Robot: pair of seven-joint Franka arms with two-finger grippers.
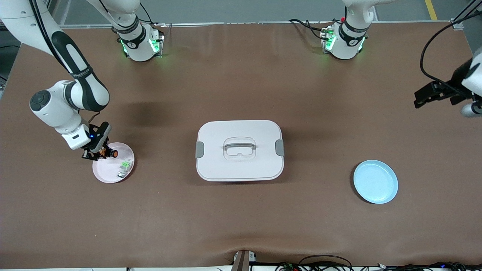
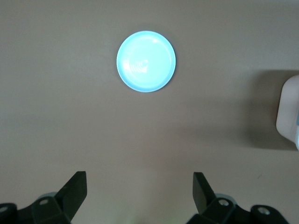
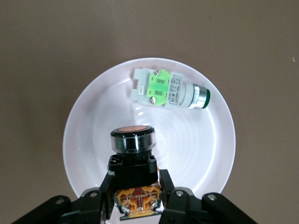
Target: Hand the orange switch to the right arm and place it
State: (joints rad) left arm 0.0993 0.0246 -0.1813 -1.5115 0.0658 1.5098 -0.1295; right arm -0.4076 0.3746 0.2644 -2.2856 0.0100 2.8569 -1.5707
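The orange switch is held between the closed fingers of the right gripper, which is positioned over the pink plate at the right arm's end of the table. In the right wrist view the switch's black body is clamped from both sides by the fingers, with its orange cap pointing away from the wrist and over the plate's bowl; whether the switch is resting on the plate or is raised just above it cannot be told. A green-and-clear switch is seen lying on its side in the same plate, apart from the orange one and nearer to the front camera.

The left gripper is held up in the air over the left arm's end of the table, where that arm is moving. Its fingers are spread wide with nothing between them. A light blue plate is seen below it on the brown table, and a white lidded box with a grey handle is set at the middle of the table, between the two plates
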